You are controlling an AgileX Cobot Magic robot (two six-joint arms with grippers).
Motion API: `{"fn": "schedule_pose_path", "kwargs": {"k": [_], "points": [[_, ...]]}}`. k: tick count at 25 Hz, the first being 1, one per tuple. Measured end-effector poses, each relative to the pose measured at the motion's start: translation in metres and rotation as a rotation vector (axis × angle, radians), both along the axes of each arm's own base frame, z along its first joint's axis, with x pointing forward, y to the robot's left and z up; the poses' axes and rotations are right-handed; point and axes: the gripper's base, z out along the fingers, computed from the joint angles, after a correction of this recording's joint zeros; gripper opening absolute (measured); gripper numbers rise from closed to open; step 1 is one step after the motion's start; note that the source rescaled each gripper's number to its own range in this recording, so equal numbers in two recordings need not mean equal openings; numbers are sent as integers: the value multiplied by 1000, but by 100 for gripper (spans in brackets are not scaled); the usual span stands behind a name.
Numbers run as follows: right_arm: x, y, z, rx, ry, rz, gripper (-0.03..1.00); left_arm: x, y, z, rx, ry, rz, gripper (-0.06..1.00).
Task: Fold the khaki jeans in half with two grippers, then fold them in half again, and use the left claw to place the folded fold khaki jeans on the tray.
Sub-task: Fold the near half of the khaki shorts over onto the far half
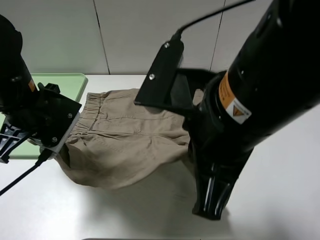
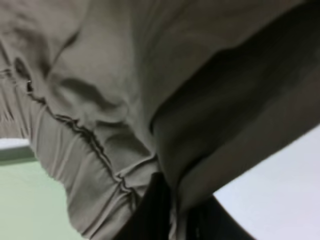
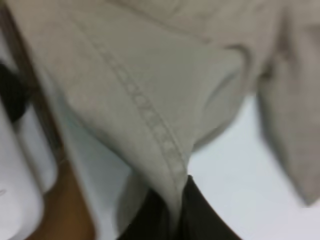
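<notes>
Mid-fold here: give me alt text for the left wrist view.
The black left tool, shut, pinches tan-khaki cotton shorts near their gathered waistband; the cloth fills most of the frame. Behind show a pale mint-green plastic tray and white tabletop.

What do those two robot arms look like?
The left arm and right arm are thick, rounded, glossy black. The right wears an orange-and-white sticker; thin black cables run from both. A flat black plate with screws sits on the right.

Table (image 1: 280, 200): white and smooth, with a soft shadow across its near middle.
Wall (image 1: 60, 35): pale grey panels behind the table's far edge, with thin dark seams.
</notes>
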Motion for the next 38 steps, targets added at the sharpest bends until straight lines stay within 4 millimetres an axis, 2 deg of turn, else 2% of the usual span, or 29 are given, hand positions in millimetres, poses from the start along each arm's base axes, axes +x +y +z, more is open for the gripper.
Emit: {"fn": "schedule_pose_path", "kwargs": {"k": [3, 9, 13, 17, 23, 30, 35, 38], "points": [[16, -5, 8, -9, -73, -12, 0, 0, 0, 0, -3, -5, -1, 0], [69, -36, 12, -13, -143, -105, 0, 7, -2, 0, -45, -69, 2, 0], [99, -55, 15, 23, -211, -122, 0, 23, 7, 2, -134, -180, 115, 0], [119, -59, 15, 67, -282, -98, 0, 43, 22, 2, -213, -300, 212, 0], [142, -45, -9, 25, -341, 30, 0, 71, 33, -22, -243, -378, 235, 0], [172, -33, -45, 20, -378, 86, 0, 102, 31, -46, -349, -547, 206, 0], [194, -39, -69, 28, -370, 61, 0, 117, 27, -67, -411, -622, 184, 0], [209, -50, -77, 39, -393, 42, 0, 122, 24, -79, -433, -640, 176, 0]]}}
